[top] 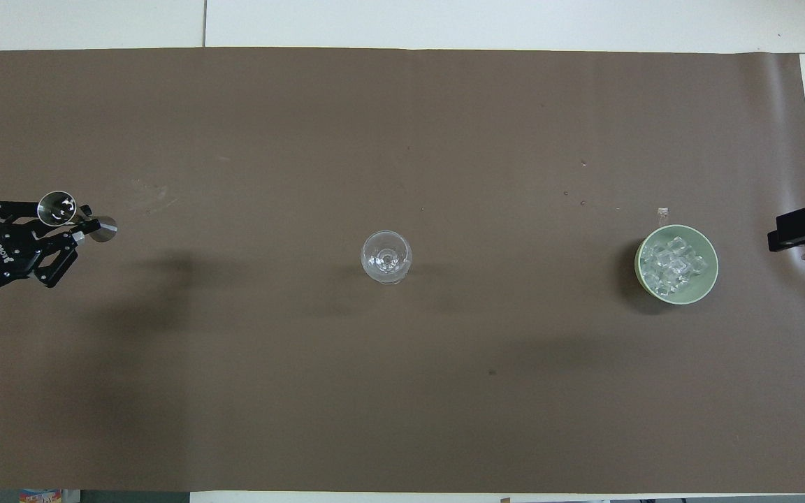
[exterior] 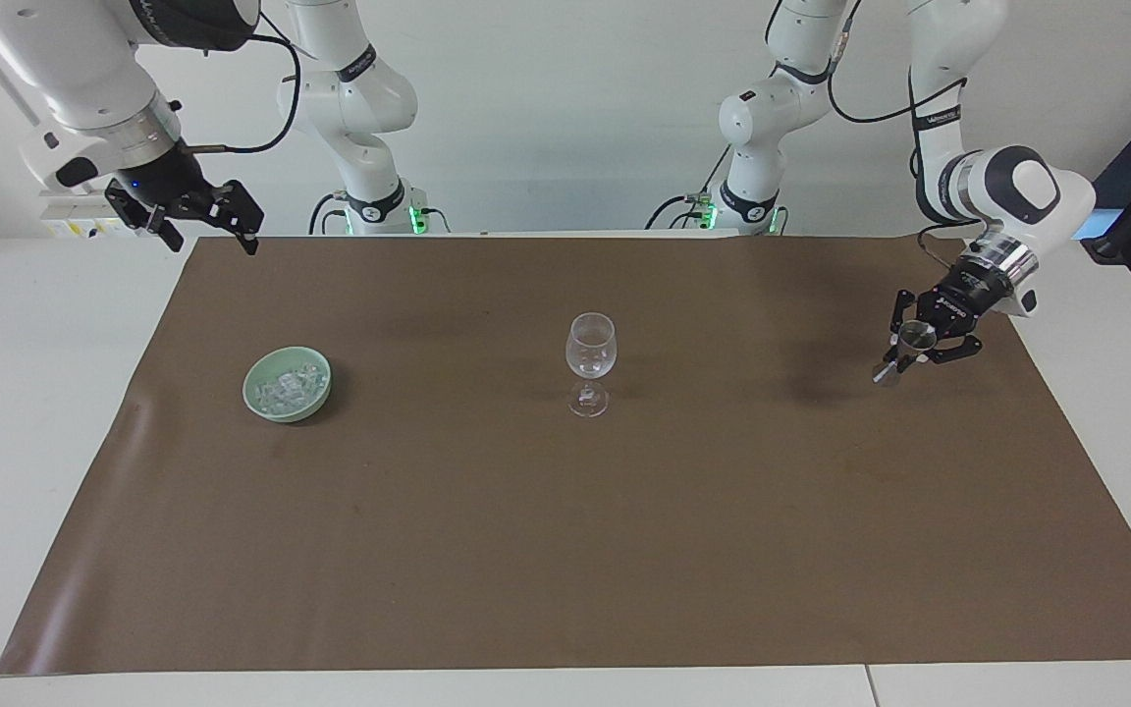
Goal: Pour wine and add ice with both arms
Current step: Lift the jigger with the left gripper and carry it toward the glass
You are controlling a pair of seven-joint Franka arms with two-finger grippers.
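Note:
An empty clear wine glass [exterior: 590, 349] stands upright mid-mat; it also shows in the overhead view [top: 386, 256]. The ice [exterior: 289, 383] [top: 675, 264] is heaped in a pale green bowl [exterior: 291, 410] [top: 677, 300] toward the right arm's end. My left gripper [exterior: 909, 352] [top: 73, 223] is shut on a small metal jigger [exterior: 915, 337] [top: 56, 207]. It holds the jigger tilted above the mat at the left arm's end, well apart from the glass. My right gripper [exterior: 212, 234] [top: 804, 227] is open and empty, raised over the mat's edge by the bowl, waiting.
A brown mat [exterior: 565, 540] covers most of the white table. Only the glass and the bowl stand on it. The arm bases stand along the robots' edge of the table.

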